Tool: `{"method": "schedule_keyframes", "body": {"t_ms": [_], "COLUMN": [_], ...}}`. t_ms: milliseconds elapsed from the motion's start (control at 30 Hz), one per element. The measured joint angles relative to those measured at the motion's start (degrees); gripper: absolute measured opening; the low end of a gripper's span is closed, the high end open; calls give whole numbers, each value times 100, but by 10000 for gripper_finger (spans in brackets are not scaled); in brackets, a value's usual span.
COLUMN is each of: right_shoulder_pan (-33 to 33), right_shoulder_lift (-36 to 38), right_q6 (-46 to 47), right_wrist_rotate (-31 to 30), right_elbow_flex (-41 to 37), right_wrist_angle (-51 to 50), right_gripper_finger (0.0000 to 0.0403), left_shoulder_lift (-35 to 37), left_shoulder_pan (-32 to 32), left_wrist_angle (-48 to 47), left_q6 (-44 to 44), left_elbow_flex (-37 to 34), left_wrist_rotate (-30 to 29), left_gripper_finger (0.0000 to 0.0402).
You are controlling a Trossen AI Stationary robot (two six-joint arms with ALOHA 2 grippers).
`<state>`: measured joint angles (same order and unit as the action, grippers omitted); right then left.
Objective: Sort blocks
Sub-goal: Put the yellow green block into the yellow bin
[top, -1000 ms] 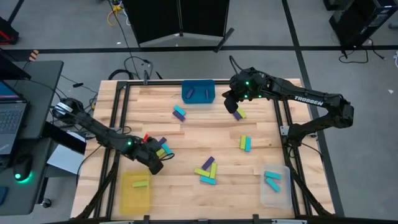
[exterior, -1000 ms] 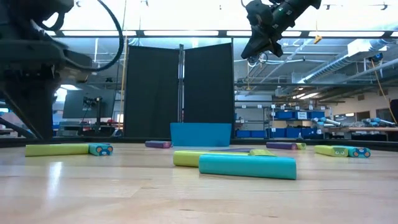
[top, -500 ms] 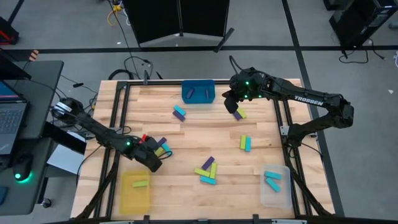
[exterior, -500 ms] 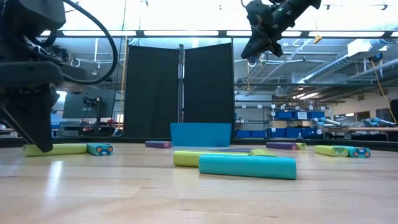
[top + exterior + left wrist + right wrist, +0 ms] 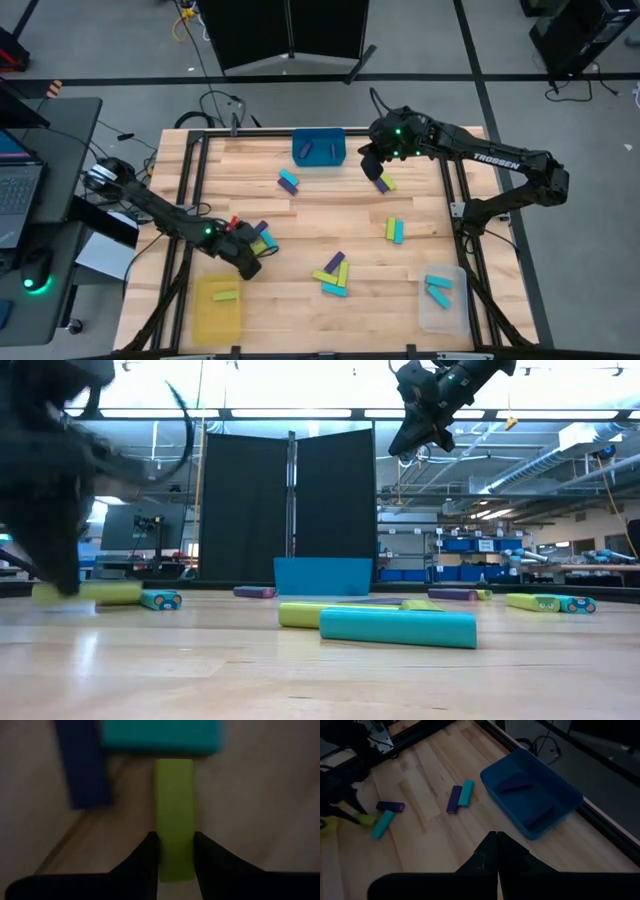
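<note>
Lime block [image 5: 173,815] sits pinched between the left gripper [image 5: 174,851] fingers beside the yellow bin [image 5: 217,311]; lift straight, clearing neighbouring blocks; right gripper [image 5: 497,851] shut.

The high view looks straight down from far above the counter [image 5: 300,215], taking in all of it, the blue bin [image 5: 319,147] at its far edge. The low view sits at counter height, facing level across the wood [image 5: 320,670] toward that same blue bin [image 5: 322,575] and the room behind. The left wrist view looks very closely down at a lime block [image 5: 174,815]. The right wrist view looks obliquely from higher up, sharing the blue bin [image 5: 532,800] with both fixed views.
</note>
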<state>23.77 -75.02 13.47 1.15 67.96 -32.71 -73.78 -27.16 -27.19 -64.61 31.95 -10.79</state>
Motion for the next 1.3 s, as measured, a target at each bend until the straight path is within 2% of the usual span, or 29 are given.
{"method": "schedule_keyframes", "body": {"t_ms": [300,500,633,833,967,1100,1300], "right_shoulder_pan": [0,0,0,0,0,0,0], "right_shoulder_lift": [-2,-2,-2,-2,-2,-2,-2], "right_q6": [-89,-168,-168,-151,-116,14,48], "right_wrist_rotate": [0,0,0,0,0,0,-99], "right_elbow_flex": [0,0,0,0,0,0,0], "right_wrist_angle": [0,2,2,4,4,4,4], "right_gripper_finger": [7,7,7,7,7,7,7], "left_shoulder_lift": [107,363,571,557,331,48,-257], "left_shoulder_pan": [1,-344,-978,-2165,-2712,-3064,-3527], "left_wrist_angle": [-1516,-2663,-2937,-2894,-2446,-1679,-1058], "left_q6": [1452,1857,1442,372,-150,-631,-1597], "left_elbow_flex": [1496,2502,2815,2765,2563,2248,1712], "left_wrist_rotate": [-26,281,276,282,319,338,255], "left_gripper_finger": [97,97,97,97,97,97,97]}}
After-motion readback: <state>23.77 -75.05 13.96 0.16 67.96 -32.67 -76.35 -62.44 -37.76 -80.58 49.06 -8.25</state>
